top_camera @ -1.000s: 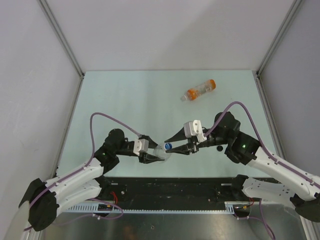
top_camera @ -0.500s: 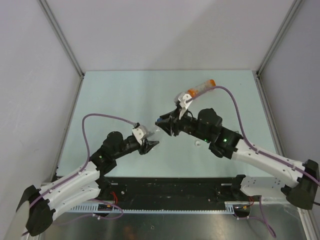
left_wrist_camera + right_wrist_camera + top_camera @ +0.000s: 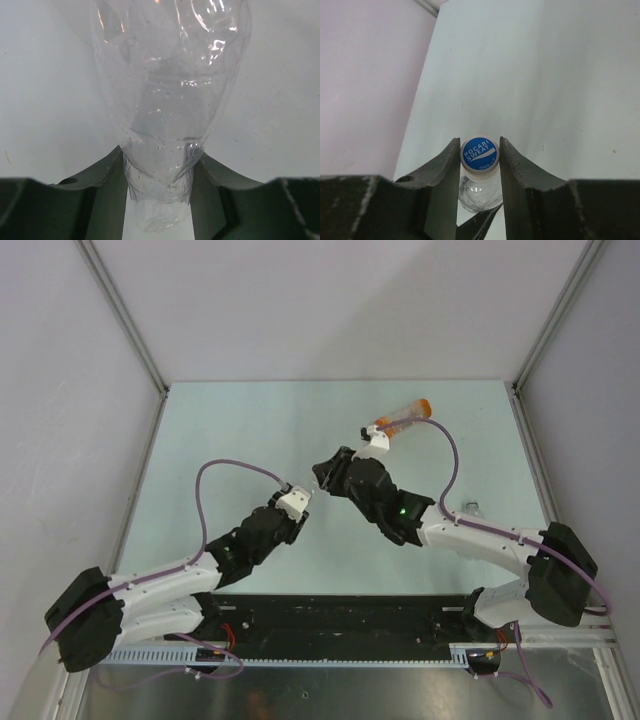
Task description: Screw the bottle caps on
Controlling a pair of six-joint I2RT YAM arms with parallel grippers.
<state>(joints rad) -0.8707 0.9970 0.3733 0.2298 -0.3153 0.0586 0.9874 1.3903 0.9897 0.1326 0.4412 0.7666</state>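
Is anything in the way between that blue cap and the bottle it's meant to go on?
Nothing visible. The right gripper holds the blue cap right at the mouth of the clear bottle, with the left gripper clamped on the lower body.

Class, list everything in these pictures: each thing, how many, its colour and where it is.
clear bottle: one, see-through, lower body held by the left gripper.
cap: one, blue top, white rim, on that bottle's neck, between the fingers of the right gripper.
orange bottle: one, orange-tinted, lying on the table, just right of centre.
small object: one, pale, on the table beside the right arm; too small to identify.
table: one, pale green.
left gripper: one, dark, shut on the clear bottle.
right gripper: one, dark, shut on the cap.
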